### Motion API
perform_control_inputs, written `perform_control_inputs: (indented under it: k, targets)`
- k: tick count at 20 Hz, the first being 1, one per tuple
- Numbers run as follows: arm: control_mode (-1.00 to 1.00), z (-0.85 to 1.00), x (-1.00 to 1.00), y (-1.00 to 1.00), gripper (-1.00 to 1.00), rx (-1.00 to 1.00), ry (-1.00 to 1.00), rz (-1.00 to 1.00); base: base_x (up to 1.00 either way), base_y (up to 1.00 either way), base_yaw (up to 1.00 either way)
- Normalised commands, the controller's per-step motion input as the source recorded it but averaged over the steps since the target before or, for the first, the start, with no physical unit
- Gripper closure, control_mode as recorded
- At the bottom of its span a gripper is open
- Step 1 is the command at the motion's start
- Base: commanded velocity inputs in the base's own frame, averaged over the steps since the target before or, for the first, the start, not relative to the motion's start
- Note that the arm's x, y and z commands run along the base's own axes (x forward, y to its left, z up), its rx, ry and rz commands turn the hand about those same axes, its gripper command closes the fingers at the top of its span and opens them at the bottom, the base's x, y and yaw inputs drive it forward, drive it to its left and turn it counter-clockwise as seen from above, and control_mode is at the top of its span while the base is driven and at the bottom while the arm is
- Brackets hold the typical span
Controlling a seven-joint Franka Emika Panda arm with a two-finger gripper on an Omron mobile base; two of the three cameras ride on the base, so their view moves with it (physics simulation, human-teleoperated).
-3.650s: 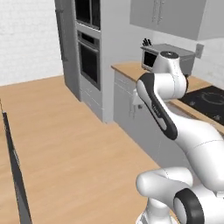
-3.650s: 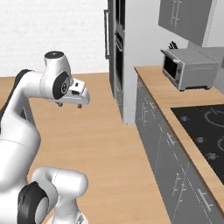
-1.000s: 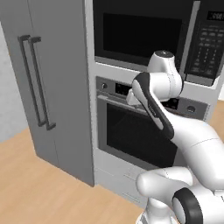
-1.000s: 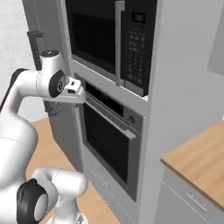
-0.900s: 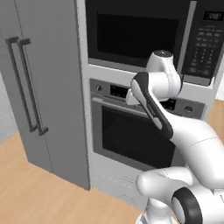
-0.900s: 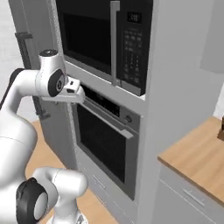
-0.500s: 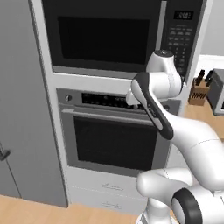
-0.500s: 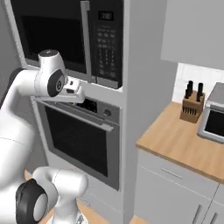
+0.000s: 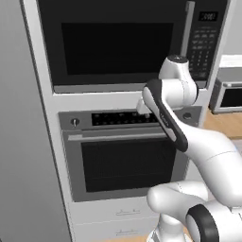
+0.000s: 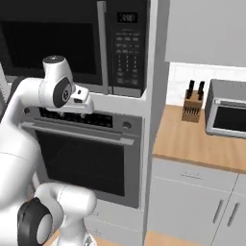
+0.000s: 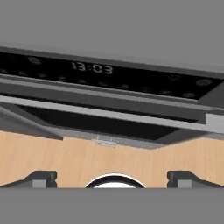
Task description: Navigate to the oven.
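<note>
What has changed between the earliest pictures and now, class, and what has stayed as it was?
The base drove across the kitchen and turned, so both base views shifted: the oven, once far off by the wall, now stands square and close in front, with the microwave above it. Nothing was taken hold of or let go. The arm kept its folded pose, and the gripper stayed open and empty.

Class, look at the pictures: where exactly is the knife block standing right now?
In the right base view the knife block stands on the wooden counter, right of the oven column and just left of the toaster oven, against the back wall.
</note>
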Motion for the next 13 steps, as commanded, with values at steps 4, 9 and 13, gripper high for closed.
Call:
perform_control_inputs:
  k: [4,9,13]
  targets:
    - [1.00,0.00,0.00,0.00,-1.00,0.00,0.00,0.00,0.24,0.41,-0.45]
    - [1.00,0.00,0.00,0.00,-1.00,0.00,0.00,0.00,0.43,0.66,-0.38]
    - [1.00,0.00,0.00,0.00,-1.00,0.00,0.00,0.00,0.31,0.47,-0.19]
